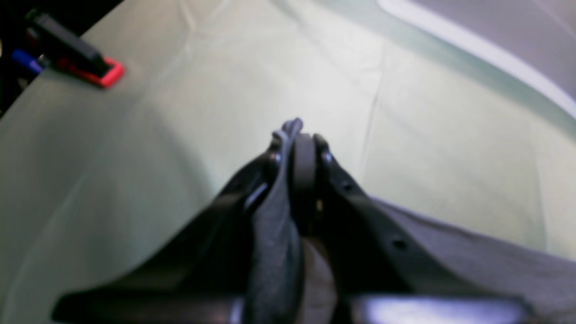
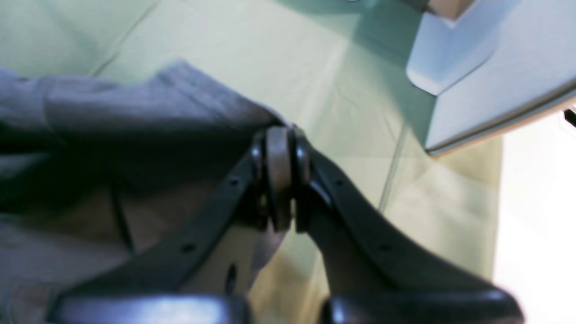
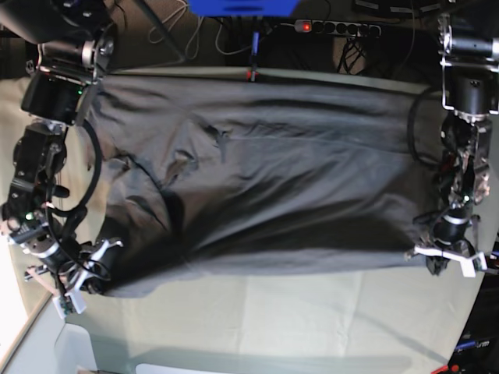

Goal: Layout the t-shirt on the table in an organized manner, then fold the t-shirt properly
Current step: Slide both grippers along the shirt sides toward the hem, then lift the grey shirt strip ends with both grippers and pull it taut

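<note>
T-shirt [image 3: 265, 187] is spread wide across the table [image 3: 312, 319], near edge stretched between both arms. Left gripper [image 1: 297, 139]: jaws clamped tight on a fabric fold. Right gripper [image 2: 280, 148]: jaws pinched on a shirt corner. Layout step judged in hand, approx. Next: corners to be set down flat, wrinkles near sleeve smoothed, then fold begun.
</note>
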Tool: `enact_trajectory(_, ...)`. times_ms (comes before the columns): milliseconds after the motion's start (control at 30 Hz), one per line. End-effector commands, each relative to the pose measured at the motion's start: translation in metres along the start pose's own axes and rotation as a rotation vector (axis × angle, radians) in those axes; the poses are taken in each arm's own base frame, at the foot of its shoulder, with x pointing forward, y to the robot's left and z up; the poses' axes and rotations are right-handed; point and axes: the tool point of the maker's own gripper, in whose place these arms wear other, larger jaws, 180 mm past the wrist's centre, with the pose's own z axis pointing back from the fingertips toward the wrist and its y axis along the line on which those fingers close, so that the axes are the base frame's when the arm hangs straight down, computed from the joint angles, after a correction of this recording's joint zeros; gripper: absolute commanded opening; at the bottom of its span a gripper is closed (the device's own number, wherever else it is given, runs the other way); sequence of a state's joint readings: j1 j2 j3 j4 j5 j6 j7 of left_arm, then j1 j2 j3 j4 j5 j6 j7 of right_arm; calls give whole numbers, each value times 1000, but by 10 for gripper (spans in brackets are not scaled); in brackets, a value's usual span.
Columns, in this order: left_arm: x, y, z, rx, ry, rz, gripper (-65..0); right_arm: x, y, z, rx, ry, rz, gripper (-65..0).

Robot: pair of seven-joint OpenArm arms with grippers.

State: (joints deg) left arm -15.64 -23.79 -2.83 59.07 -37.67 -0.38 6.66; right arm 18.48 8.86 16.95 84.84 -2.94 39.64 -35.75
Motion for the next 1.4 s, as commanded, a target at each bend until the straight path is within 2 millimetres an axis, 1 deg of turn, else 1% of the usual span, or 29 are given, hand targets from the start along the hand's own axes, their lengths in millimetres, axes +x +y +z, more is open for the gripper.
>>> enact_trajectory(0,32,-3,-3,-13,-81,-7,-650,27,-8,4,-13,-76,22,-650)
enact_trajectory(67,32,-3,-3,-13,-81,-7,-650,30,-7,8,-20,-87,31,-650)
enact_trajectory(100,32,-3,-3,-13,-81,-7,-650,27,-6,10,-21,-85,34,-650)
enact_trajectory(133,32,-3,-3,-13,-81,-7,-650,19,-1,12,-17,-72,35,-650)
enact_trajectory(267,26,-3,-2,-14,-69,-12,-650,-1,12,26,-9,-47,50,-650)
enact_trajectory(333,15,2,1,-7,-48,-12,-650,-12,23,35,-1,-40,48,-650)
enact_trajectory(467,3,9,7,2,-26,-19,-650,-34,45,55,17,-13,54,-650)
enact_trajectory(533,-7,19,14,23,-10,-14,-650,-40,55,65,24,-8,54,-650)
enact_trajectory(600,-10,33,19,53,-13,10,-650,-48,64,76,32,6,60,-650)
enact_trajectory(667,-15,49,27,89,-9,28,-650,-57,73,86,40,24,62,-650)
enact_trajectory(733,-15,55,36,99,-17,33,-650,-70,81,95,52,52,61,-650)
enact_trajectory(800,-22,60,50,103,-11,25,-650,-79,87,101,61,67,53,-650)
enact_trajectory(933,-29,55,73,76,-10,1,-650,-95,109,116,108,45,24,-650)
enact_trajectory(1000,-38,55,83,72,6,-9,-650,-105,123,125,132,40,-9,-650)
enact_trajectory(1100,-50,59,92,77,35,-17,-650,-116,137,136,155,35,-48,-650)
enact_trajectory(1233,-71,68,107,93,84,-28,-650,-128,143,146,168,49,-61,-650)
enact_trajectory(1367,-81,76,116,107,110,-33,-650,-134,145,152,173,64,-62,-650)
